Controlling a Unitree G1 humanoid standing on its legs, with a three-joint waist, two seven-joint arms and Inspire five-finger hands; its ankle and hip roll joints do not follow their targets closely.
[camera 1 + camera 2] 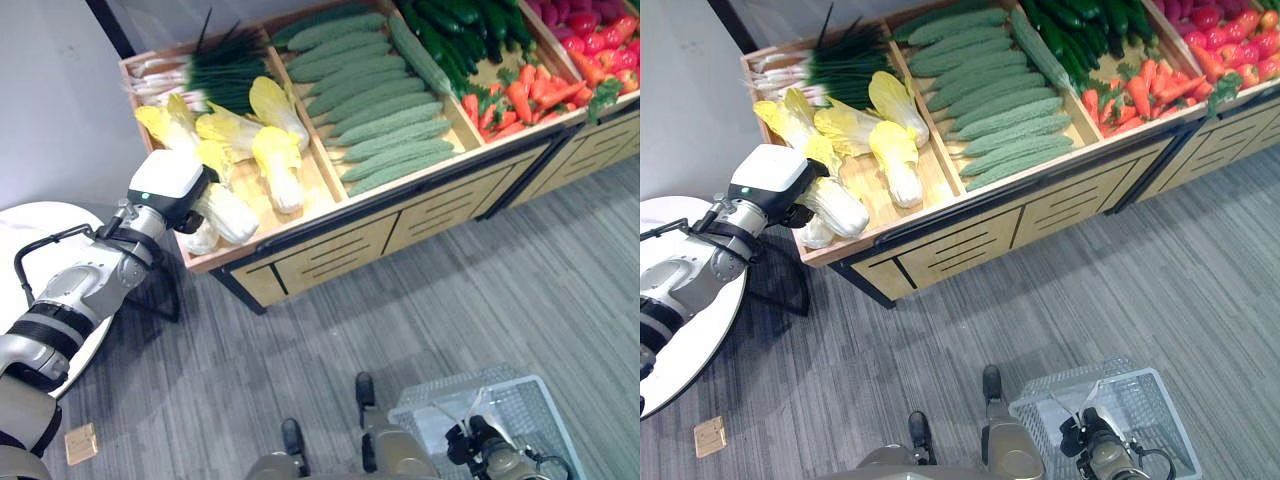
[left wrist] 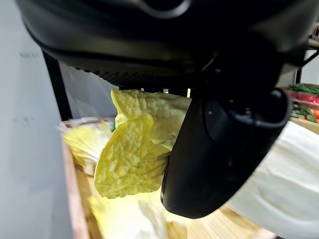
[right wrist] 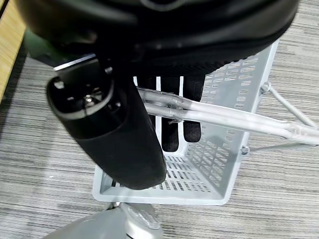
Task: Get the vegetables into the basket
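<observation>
- No text, label, number or sign can be read in any view.
- Stand (image 1: 330,240): bare wood fronts, no price tags or print visible.
- Basket (image 3: 234,149): plain grey plastic, no marking.
- Small tan square (image 1: 81,443) on the floor: too small to tell whether it bears print.
</observation>
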